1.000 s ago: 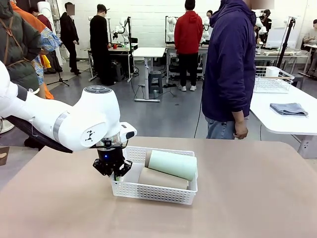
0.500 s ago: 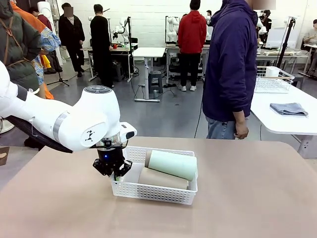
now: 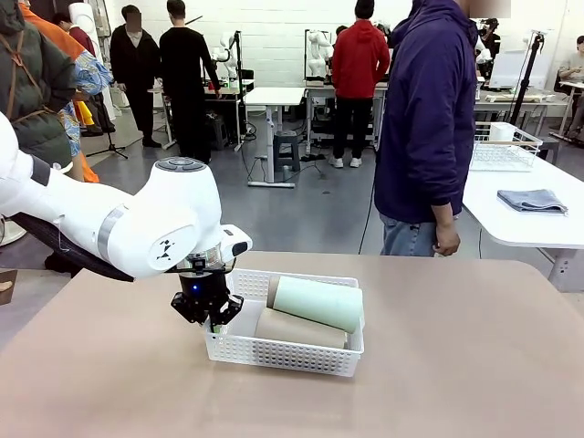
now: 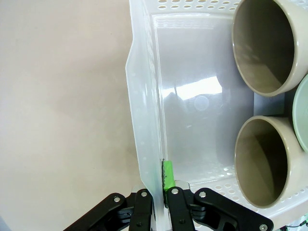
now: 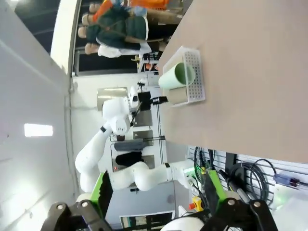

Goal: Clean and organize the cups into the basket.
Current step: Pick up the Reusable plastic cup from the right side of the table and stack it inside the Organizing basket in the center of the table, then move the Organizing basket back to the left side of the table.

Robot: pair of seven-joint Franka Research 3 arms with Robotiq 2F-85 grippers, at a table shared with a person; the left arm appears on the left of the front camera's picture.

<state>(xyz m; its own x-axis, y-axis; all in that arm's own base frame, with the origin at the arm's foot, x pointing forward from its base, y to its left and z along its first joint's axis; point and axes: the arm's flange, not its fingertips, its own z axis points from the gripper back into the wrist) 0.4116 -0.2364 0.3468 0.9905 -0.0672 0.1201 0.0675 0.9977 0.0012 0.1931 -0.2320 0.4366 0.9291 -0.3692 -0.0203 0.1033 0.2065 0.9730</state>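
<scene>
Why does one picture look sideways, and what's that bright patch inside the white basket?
Right wrist view: the camera is rolled with the wrist, so the table stands on edge and bends from the wide-angle lens. Left wrist view: the patch is ceiling light glaring off the basket floor; the left claw is sharp. Front view: evenly lit, with soft shadows under the basket.
</scene>
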